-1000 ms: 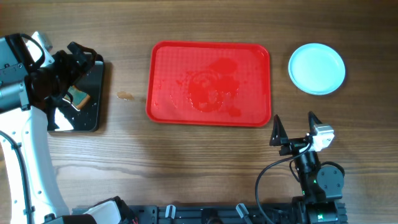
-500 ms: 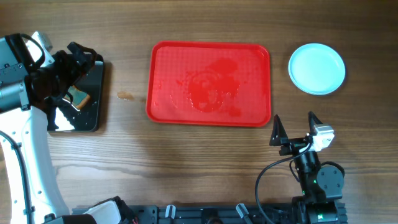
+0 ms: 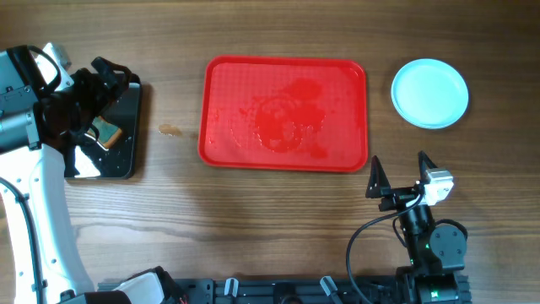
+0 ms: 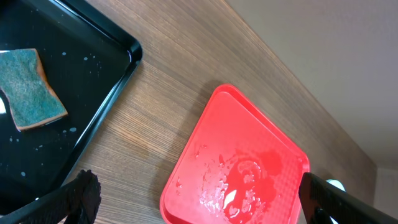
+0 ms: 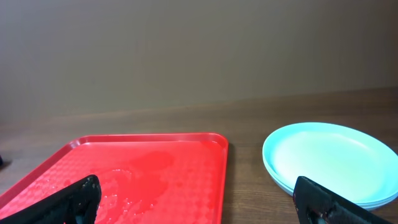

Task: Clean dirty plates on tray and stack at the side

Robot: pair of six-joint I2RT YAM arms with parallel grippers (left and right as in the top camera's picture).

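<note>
The red tray point(image 3: 228, 84) lies mid-tabletop point(image 3: 253, 219), wet smears on its floor. The plates point(image 3: 429, 93) sit stacked to its right, apart from its rim. The right tool point(image 3: 398, 165) stands released near the tray's front right corner. The left tool point(image 3: 101, 84), jaws spread wide, hangs over the black tray point(image 4: 124, 59) holding a sponge point(image 4: 30, 87).

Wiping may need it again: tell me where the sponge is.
In the overhead view, the sponge lies on the black tray at the far left, well left of the red tray.
</note>
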